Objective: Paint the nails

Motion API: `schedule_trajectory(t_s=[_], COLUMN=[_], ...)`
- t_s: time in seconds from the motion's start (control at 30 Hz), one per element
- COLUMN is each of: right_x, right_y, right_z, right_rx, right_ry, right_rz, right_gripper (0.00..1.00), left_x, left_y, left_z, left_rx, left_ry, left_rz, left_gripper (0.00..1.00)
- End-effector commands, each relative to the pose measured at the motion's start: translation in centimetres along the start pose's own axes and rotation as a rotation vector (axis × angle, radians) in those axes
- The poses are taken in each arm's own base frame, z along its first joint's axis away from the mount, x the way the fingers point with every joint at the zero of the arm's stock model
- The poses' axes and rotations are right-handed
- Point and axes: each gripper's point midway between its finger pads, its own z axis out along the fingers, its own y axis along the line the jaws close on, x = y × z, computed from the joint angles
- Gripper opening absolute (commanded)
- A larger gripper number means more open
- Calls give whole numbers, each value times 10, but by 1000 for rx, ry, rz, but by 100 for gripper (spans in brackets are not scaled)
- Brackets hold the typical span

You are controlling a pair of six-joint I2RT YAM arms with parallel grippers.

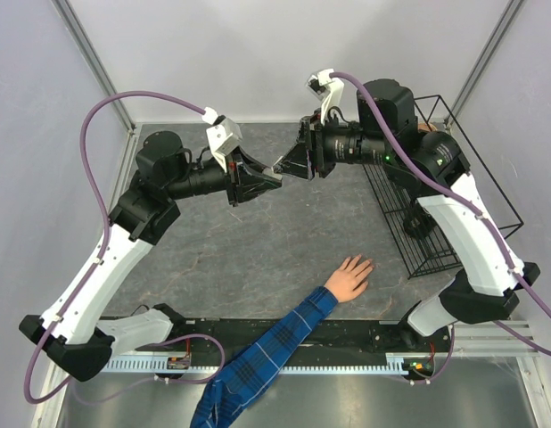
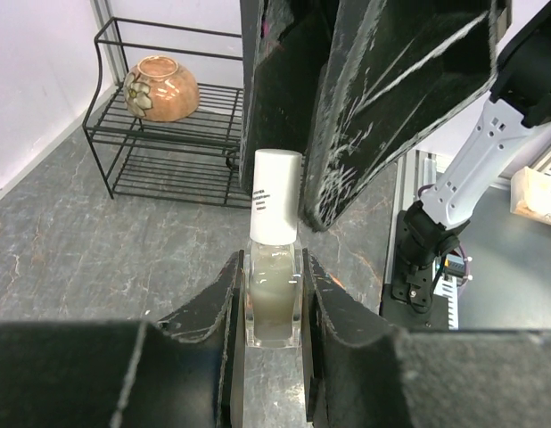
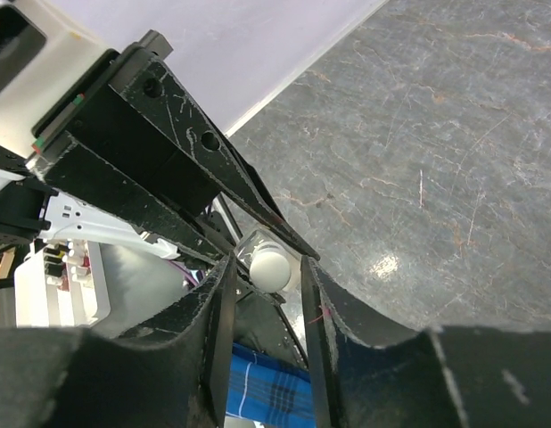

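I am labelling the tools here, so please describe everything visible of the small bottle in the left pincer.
The bottle is small, of clear glass, holding pale beige liquid. Its tall white cap bears dark marks. The left pincer clamps its glass sides, off the table, cap pointing out past the fingertips. The cap sits between the fingers of the right pincer; whether they touch it is unclear.

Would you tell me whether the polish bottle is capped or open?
Capped: the white cap sits on the bottle, which the left claw grips; the right claw flanks the cap.

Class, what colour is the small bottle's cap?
White cap on the bottle; clearest in left wrist view.
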Motion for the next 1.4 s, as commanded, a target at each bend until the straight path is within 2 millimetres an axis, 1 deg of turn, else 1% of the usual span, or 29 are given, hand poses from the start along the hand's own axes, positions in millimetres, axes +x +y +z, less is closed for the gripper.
schedule_trajectory(t_s=[0.0,0.1,0.17,0.27,0.3,0.37,0.43,0.47,0.6,0.67,0.7,0.73,0.87,1.1,1.37], right_x=[-3,0,1,0,0,1,6,5,11,8,15,16,16,10,8], right_y=[6,4,2,2,2,4,7,9,12,17,14,17,19,23,23], right_z=[3,5,5,0,-1,-6,-8,-13,-23,-30,-26,-31,-29,-35,-38], right_rx=[-33,-32,-22,-19,-20,-30,-51,-57,-77,-98,-99,-111,-126,-121,-109], right_ry=[-12,-4,-5,-15,-18,-18,-8,-17,-22,-53,-41,-52,-64,-89,-99], right_rz=[-19,-24,-36,-69,-78,-108,-133,-166,-235,-275,-270,-276,-263,-255,-245], right_gripper=[38,32,29,13,4,0,0,0,0,0,0,0,0,0,0], left_x=[-19,-19,-19,-16,-15,-11,-10,-8,-5,-5,-5,-5,-6,-5,-3], left_y=[-9,-11,-16,-24,-26,-31,-37,-41,-55,-63,-65,-68,-68,-66,-64], left_z=[-2,-1,-1,-1,-2,-3,-4,-4,-8,-10,-11,-12,-12,-11,-12], left_rx=[45,60,90,136,147,179,208,233,329,375,389,405,407,395,367], left_ry=[-39,-37,-34,-26,-23,-13,-6,1,23,28,29,30,30,29,32], left_rz=[52,47,40,19,8,-6,-21,-28,-71,-79,-85,-89,-94,-89,-80], left_gripper=[2,2,2,2,2,2,2,2,2,2,2,2,2,2,2])
